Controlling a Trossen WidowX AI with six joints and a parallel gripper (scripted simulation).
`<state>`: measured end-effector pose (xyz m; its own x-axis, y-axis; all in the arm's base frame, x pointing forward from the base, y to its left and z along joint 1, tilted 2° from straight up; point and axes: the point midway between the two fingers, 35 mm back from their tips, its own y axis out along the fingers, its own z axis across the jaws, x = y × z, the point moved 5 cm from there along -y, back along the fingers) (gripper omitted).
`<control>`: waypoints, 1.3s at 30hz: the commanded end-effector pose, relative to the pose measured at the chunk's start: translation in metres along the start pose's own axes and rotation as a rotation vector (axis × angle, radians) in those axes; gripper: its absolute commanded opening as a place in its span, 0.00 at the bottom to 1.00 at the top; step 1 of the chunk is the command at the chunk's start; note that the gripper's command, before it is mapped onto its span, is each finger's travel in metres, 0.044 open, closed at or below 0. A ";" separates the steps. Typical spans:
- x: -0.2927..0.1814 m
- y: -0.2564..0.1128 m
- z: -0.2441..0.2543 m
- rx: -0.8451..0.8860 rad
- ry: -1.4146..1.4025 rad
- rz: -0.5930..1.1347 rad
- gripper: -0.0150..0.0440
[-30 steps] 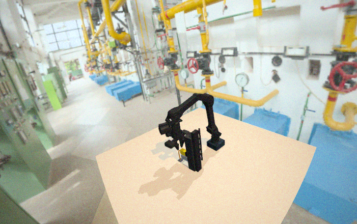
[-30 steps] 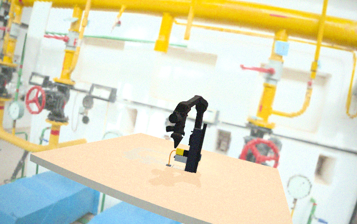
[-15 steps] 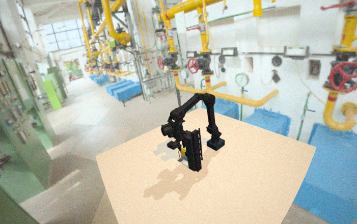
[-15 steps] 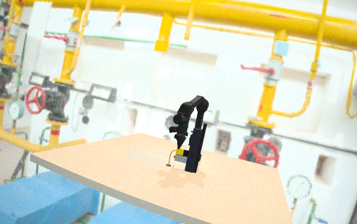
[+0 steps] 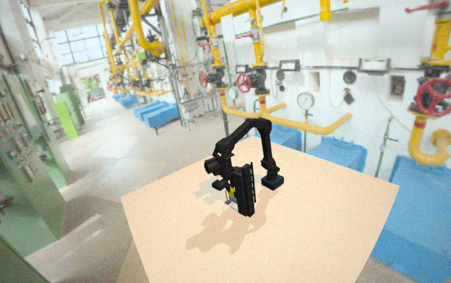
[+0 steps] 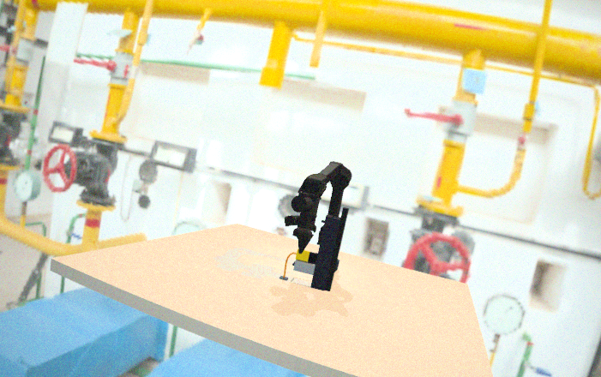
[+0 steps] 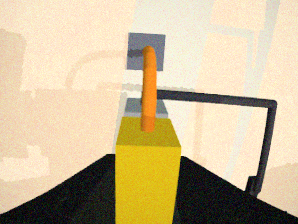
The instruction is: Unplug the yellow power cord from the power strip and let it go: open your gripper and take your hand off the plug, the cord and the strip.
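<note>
The yellow plug (image 5: 231,191) (image 6: 302,256) (image 7: 147,185) sits at the side of the tall black upright block, which looks like the power strip (image 5: 244,190) (image 6: 327,255). No gap shows between plug and strip, but the contact is partly hidden. The orange-yellow cord (image 6: 285,266) (image 7: 150,85) arches from the plug's outer end down to a small dark grey pad (image 6: 283,278) (image 7: 135,42) on the table. My gripper (image 5: 229,190) (image 6: 301,251) (image 7: 145,165) points down and is shut on the plug, one black finger against each side in the wrist view.
A grey block (image 6: 303,266) (image 7: 145,106) lies directly under the plug. A thin dark bent rod (image 7: 215,96) runs to the right of the cord in the wrist view. The strip stands close beside my gripper, between it and the right part of the table (image 5: 307,218) (image 6: 400,304).
</note>
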<state>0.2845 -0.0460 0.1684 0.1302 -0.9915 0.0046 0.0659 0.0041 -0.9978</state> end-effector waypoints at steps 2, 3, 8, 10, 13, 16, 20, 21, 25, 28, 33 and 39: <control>0.000 0.000 0.000 0.001 0.000 0.000 0.32; 0.000 0.000 0.000 0.001 0.000 0.000 0.31; 0.000 0.000 0.000 0.001 0.000 0.000 0.26; 0.001 0.000 0.000 0.001 0.000 0.000 0.25; 0.004 -0.001 0.001 0.001 0.000 0.000 0.25; 0.008 -0.001 0.001 0.001 0.000 -0.001 0.25; 0.014 -0.001 0.002 0.001 0.001 -0.002 0.25; 0.016 -0.001 0.002 0.001 0.001 -0.003 0.25; 0.022 -0.001 0.002 0.001 0.001 -0.004 0.25; 0.027 -0.002 0.002 0.001 0.001 -0.004 0.25; 0.035 -0.002 0.002 0.000 0.002 -0.006 0.25; 0.044 -0.004 0.001 0.000 0.002 -0.007 0.25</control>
<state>0.2885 -0.0562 0.1654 0.1749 -0.9806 -0.0880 0.0412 0.0966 -0.9945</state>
